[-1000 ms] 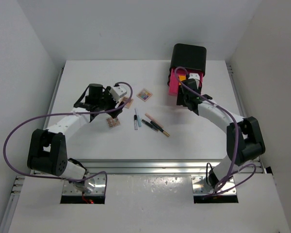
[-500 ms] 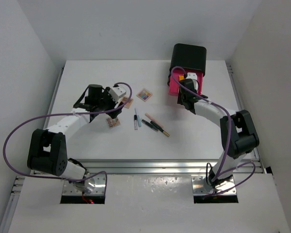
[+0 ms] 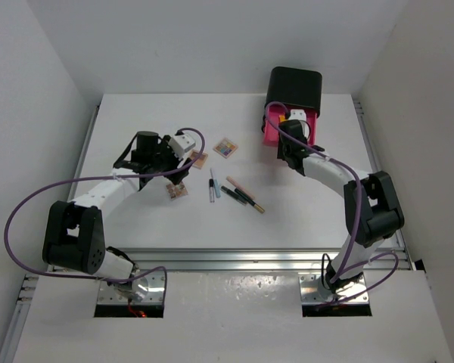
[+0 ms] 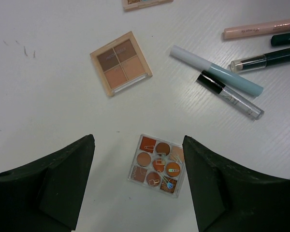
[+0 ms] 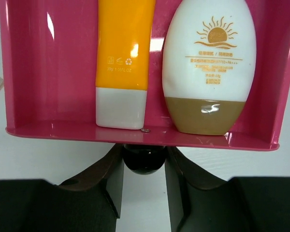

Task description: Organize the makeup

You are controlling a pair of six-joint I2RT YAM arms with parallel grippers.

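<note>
**A:** What does the overhead view show?
**B:** The black box [image 3: 295, 89] sits at the table's [image 3: 136, 113] 1 o'clock with a pink drawer [image 3: 269, 133] standing open. The right gripper [image 3: 286, 148] is at the drawer's front. The left gripper [image 3: 180, 174] hangs over a round-pan palette [image 3: 177, 191], and the sticks [image 3: 238, 193] lie at the palette's 3 o'clock.

**A:** And the left wrist?
**B:** The fingers [image 4: 53, 188] are spread wide with that palette on the table between them, apart from both. A four-pan palette [image 4: 121, 64] lies at its 11 o'clock. A silver-blue stick [image 4: 217, 73] and a peach pencil [image 4: 263, 29] lie toward 1 o'clock.

**A:** The right wrist?
**B:** The jaws are pinched on the drawer's black knob [image 5: 142, 160]. Inside the drawer, the orange tube [image 5: 123, 53] lies at 9 o'clock of a white bottle [image 5: 210, 53].
</note>
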